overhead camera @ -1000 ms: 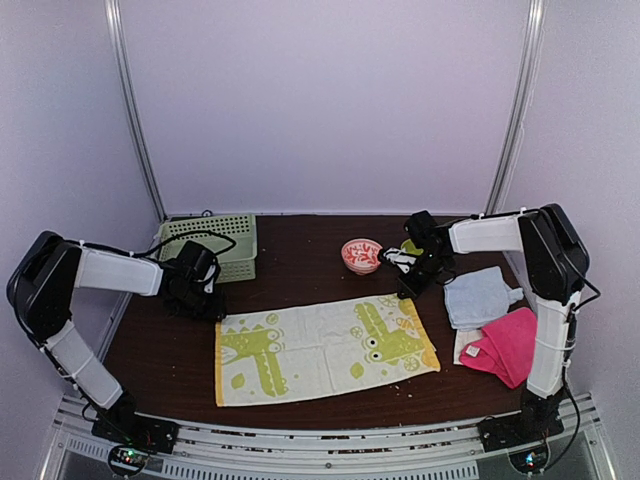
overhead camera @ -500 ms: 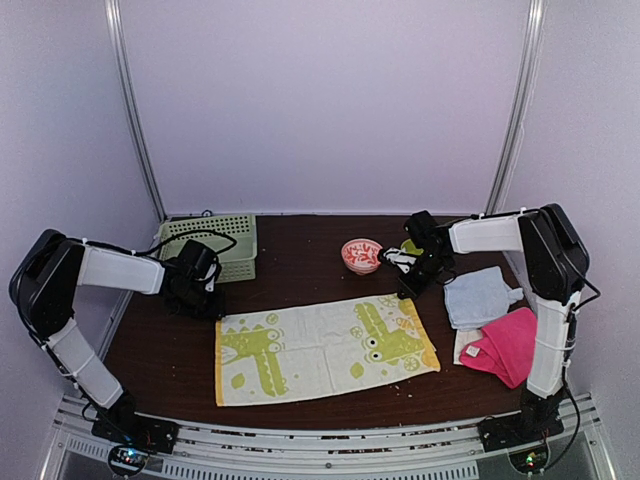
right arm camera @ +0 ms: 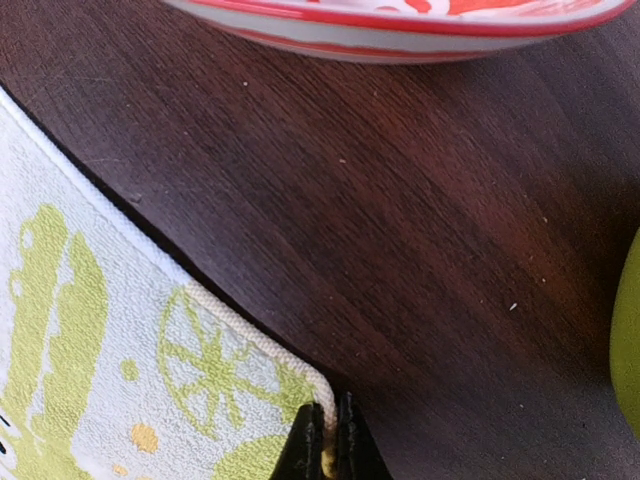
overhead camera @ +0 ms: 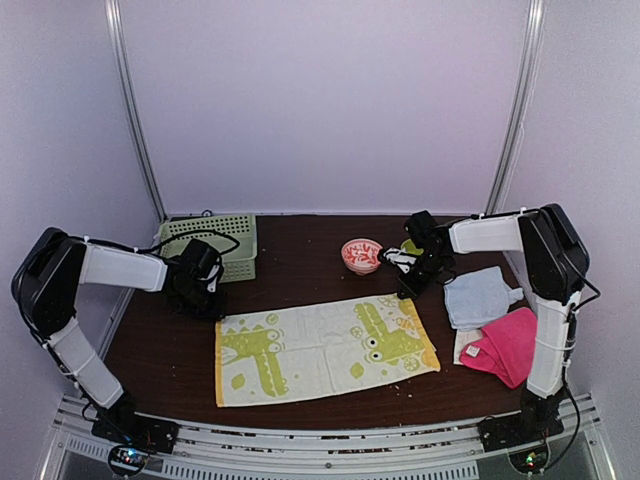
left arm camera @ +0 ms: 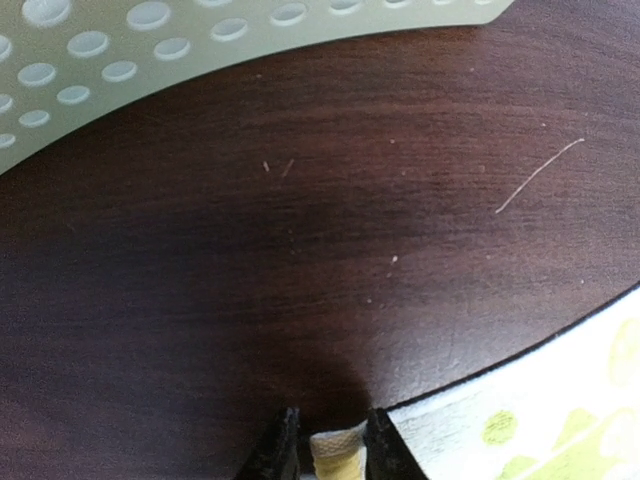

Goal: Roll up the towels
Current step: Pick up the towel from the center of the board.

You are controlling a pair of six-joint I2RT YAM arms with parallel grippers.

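Now | 4 towels [overhead camera: 478,297] | right gripper [right arm camera: 327,428] pinching yellow towel [overhead camera: 325,348] | left gripper [left arm camera: 333,438] astride it, grip unclear

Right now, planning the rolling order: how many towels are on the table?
4: the crocodile-print towel spread flat at centre; the light blue towel at right; the pink towel nearer; a cream towel mostly hidden beneath the pink.

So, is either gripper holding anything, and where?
Right gripper pinches the far right corner of the yellow towel. Left gripper straddles its far left corner, not clamped yet.
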